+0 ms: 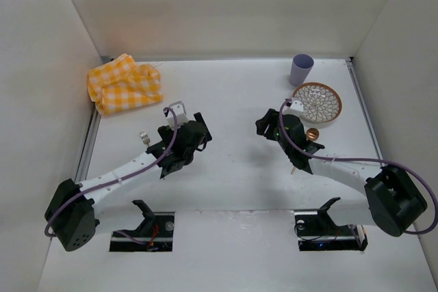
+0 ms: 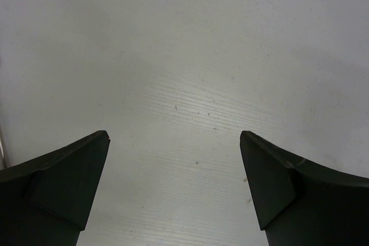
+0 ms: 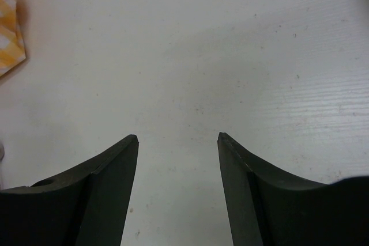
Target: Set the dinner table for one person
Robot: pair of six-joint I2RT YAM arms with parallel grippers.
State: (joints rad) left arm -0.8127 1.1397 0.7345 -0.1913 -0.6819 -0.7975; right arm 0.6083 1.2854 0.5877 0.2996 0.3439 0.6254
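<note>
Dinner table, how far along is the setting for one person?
Nothing looks laid yet. The plate and cup sit at the far right of the dinner table, the checked cloth is bunched far left, and a fork lies by the left arm. Nothing is in hand: both jaws are open and empty. Arranging everything is left.

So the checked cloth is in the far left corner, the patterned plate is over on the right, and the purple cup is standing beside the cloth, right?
Not quite. The purple cup is not beside the checked cloth. It stands at the far right, just behind the patterned plate, as the top external view shows. The cloth in the far left corner and the plate on the right are as you said.
</note>
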